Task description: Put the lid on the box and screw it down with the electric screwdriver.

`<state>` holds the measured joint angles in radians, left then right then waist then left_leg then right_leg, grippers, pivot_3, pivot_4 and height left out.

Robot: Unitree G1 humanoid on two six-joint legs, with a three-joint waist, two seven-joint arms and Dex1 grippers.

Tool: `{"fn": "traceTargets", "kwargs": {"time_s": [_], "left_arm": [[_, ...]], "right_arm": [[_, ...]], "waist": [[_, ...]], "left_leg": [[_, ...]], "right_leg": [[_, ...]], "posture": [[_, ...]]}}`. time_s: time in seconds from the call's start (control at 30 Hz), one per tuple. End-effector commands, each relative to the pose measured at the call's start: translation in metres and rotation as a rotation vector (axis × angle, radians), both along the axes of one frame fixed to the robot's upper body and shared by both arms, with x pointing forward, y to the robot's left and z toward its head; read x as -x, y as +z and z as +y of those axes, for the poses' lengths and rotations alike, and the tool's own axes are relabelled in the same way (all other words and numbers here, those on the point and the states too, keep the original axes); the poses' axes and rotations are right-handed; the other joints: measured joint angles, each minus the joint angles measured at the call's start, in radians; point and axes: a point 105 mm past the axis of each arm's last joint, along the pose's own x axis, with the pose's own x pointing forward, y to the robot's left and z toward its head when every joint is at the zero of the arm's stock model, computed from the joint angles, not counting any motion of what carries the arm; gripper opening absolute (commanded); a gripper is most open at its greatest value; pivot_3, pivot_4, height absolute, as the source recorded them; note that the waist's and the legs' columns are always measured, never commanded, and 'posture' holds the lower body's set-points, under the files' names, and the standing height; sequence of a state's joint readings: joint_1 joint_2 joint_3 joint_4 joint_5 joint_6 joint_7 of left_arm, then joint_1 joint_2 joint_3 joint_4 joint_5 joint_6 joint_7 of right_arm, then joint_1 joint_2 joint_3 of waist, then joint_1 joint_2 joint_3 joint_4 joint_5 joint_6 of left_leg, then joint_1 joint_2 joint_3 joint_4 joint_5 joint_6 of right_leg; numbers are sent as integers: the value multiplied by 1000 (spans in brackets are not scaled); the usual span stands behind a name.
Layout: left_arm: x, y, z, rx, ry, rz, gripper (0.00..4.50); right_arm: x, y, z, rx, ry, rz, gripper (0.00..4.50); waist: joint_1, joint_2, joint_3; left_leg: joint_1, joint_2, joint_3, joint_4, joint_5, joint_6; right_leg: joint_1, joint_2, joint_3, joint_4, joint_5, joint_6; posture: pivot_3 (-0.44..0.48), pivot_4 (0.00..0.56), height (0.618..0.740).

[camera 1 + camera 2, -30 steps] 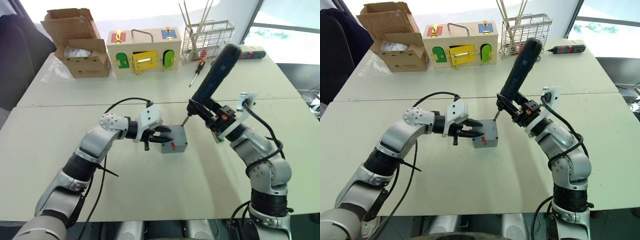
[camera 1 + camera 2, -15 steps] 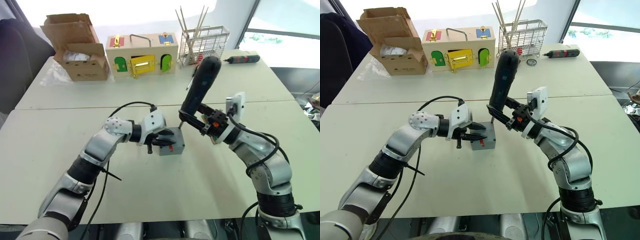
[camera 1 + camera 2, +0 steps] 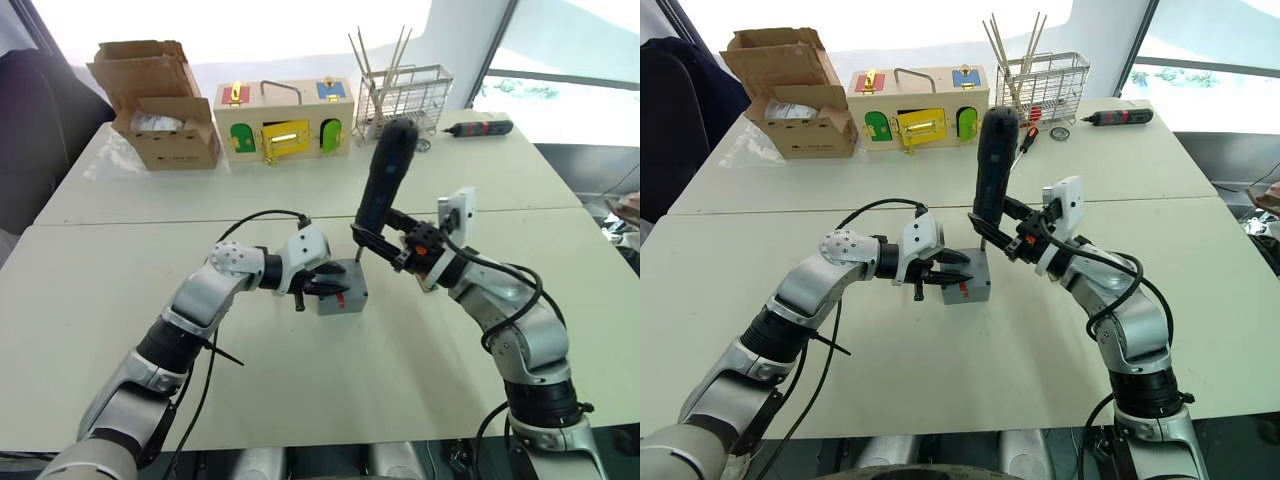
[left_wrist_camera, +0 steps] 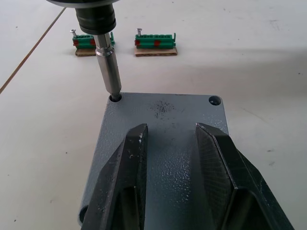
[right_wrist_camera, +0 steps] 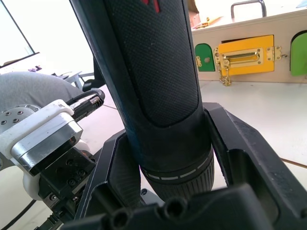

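The grey box, red mark on its near side, sits mid-table with the grey lid lying on top. My left gripper is open, and its two black fingers lie flat across the lid, spread apart. My right gripper is shut on the electric screwdriver, a thick black cylinder standing nearly upright. The screwdriver's metal bit is set into a corner screw hole of the lid, on the far side from my left fingers.
Along the far edge stand a brown cardboard box, a wooden box with coloured doors and a wire rack. A black-and-red tool lies at the far right. Two green terminal strips sit to the right of the box.
The right arm has swung the electric screwdriver more upright and to the left, with its bit still at the lid's corner. The left gripper stays on the lid. The camera has shifted.
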<state>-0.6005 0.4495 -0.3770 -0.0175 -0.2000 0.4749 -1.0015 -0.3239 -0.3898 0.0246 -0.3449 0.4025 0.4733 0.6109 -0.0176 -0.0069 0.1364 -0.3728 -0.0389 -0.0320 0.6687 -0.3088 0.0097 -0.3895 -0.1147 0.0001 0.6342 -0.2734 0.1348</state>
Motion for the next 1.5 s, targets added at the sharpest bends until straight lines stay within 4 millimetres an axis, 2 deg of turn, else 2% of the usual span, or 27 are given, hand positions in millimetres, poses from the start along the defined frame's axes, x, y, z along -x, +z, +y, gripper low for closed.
{"fn": "traceTargets", "kwargs": {"time_s": [0.03,0.6,1.5], "left_arm": [[-4,-20,10,-92,48,36,1567],[-3,-22,14,-94,58,47,1567],[-1,-22,12,-98,47,49,1567]], "right_arm": [[0,-36,13,28,36,151,1802],[0,-48,7,37,13,172,1802],[-3,-55,5,22,-19,173,1802]], "waist": [[0,-1,-3],[2,-2,-6],[4,-2,-6]], "left_leg": [[0,0,0,-1,0,0],[1,0,0,-2,0,0],[1,0,0,-2,0,0]], "right_leg": [[0,0,0,0,0,0],[1,0,0,-2,0,0],[1,-1,0,-3,0,0]], "posture": [[0,150,730],[0,150,730],[0,150,730]]}}
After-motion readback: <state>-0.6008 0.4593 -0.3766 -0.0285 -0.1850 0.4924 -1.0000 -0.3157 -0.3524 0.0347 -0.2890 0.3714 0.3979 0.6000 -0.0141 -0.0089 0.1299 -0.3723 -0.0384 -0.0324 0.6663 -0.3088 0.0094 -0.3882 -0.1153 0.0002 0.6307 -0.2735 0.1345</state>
